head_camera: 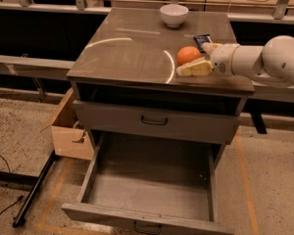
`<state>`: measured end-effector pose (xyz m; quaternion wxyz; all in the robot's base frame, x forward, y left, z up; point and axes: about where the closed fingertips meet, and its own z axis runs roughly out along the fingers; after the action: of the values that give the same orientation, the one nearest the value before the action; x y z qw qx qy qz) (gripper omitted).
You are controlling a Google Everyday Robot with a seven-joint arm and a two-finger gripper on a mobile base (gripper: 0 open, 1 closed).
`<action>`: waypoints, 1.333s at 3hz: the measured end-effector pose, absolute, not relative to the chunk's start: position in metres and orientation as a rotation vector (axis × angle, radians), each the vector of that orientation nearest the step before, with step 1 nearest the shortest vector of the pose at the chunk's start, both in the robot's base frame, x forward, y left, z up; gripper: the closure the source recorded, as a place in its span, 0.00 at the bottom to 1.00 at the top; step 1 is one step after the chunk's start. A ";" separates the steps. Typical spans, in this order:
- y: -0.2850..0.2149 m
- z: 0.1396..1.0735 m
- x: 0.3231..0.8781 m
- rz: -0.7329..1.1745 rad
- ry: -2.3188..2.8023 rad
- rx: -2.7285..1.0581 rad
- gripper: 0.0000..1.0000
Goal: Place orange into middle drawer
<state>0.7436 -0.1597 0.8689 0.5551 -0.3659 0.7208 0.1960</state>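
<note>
The orange sits on the cabinet top near its front right corner. It is round and shows no long axis. The gripper reaches in from the right edge, its fingers spread apart, one on each side of the fruit. The middle drawer stands pulled out below. The print on the dark packet is too small to read.

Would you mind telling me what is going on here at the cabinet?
The robot's arm reaches in from the right, and its gripper is at the orange, which sits on the grey cabinet top near its right front edge. Below, the middle drawer stands pulled out, and nothing shows inside it. The orange is not yet in the drawer.
</note>
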 end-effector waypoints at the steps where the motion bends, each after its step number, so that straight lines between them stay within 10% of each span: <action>1: -0.152 0.863 0.746 0.490 1.695 -0.884 0.41; 4: -0.170 0.907 0.667 0.589 1.623 -0.947 1.00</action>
<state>0.6673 -0.1698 0.9072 0.5531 -0.4008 0.6865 0.2493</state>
